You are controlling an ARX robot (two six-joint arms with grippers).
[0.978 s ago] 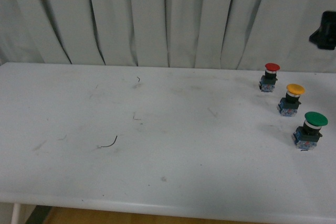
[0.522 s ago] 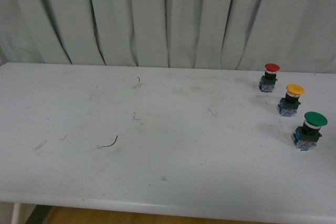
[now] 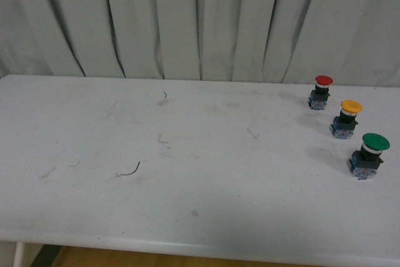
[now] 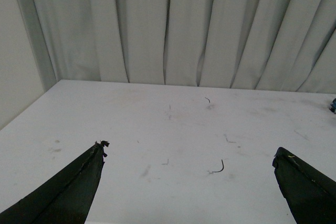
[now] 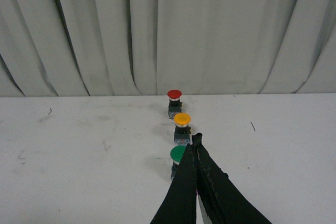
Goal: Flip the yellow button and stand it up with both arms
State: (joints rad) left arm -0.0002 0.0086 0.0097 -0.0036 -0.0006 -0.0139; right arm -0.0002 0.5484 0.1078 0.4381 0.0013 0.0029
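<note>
while neither arm showed in the front view, the yellow button stood upright on the table, cap up and blue block down, in the middle of a row of three. the red button was behind it, nearer the curtain, and the green button was in front of it, nearer the robot. the three were close together but apart, none touching another, all toward the right end of the table.

in the right wrist view the right gripper had its fingers pressed together with nothing between them, and its tip pointed along the row, still short of the green button. i judge it was lined up this way so it could come at the yellow button from the robot's side. the left gripper had its fingers wide apart and empty, short of the table's near edge, well apart from the yellow button; probably it waited there because the button was on the other side.

since the button stood cap up already and untouched, i think the flip was not yet begun. the near neighbours could be knocked over when the right gripper spreads its fingers.
</note>
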